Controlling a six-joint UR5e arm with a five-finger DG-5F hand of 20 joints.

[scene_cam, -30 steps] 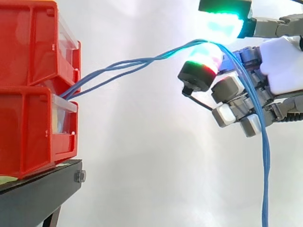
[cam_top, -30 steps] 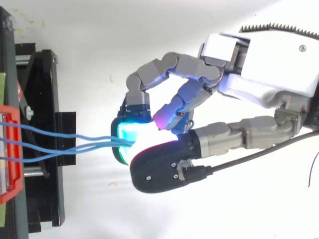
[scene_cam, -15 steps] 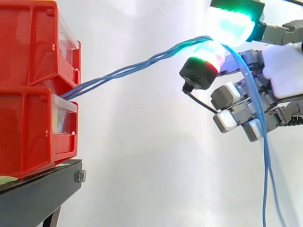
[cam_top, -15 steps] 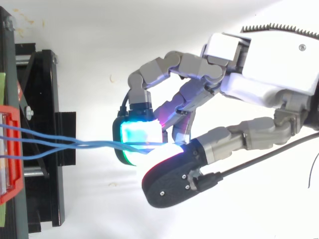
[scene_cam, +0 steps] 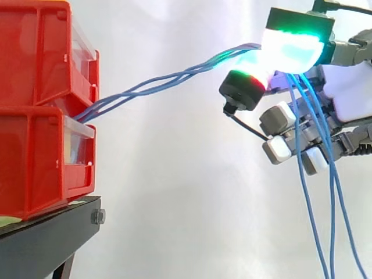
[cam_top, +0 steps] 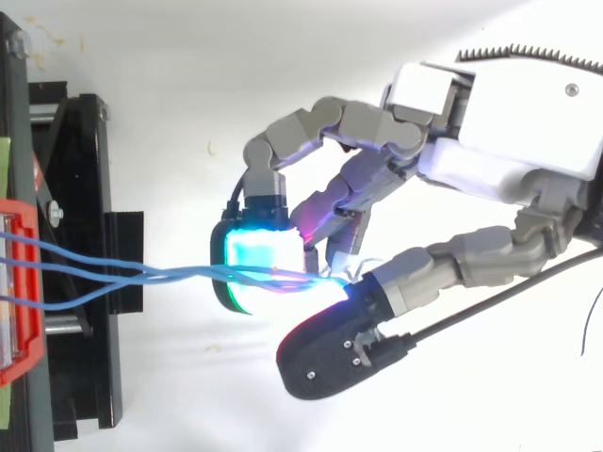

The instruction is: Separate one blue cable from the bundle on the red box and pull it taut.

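The blue cables (scene_cam: 174, 78) leave the gap between the upper red bin (scene_cam: 35, 52) and the lower red bin (scene_cam: 35, 163), twist loosely round one another and climb in a nearly straight run to the robot hand (scene_cam: 349, 87); past the pinch, three strands hang down in front of the curled fingers. The robot hand is closed on them, a cyan-green fingertip pad (scene_cam: 293, 43) bearing down against the red-lit thumb pad (scene_cam: 244, 87); in the top view the strands (cam_top: 141, 275) converge just at that pad (cam_top: 259, 259). By the look of it the whole bundle is caught rather than one strand, so the step wants sorting before more pulling; ease the pinch enough for the extra strands to slip, keep one between the pads, then draw away from the bins along the cable's own line; a sideways tug would likely drag its neighbours along. The bins sit on a black stand (scene_cam: 46, 232) and could shift under a hard pull.
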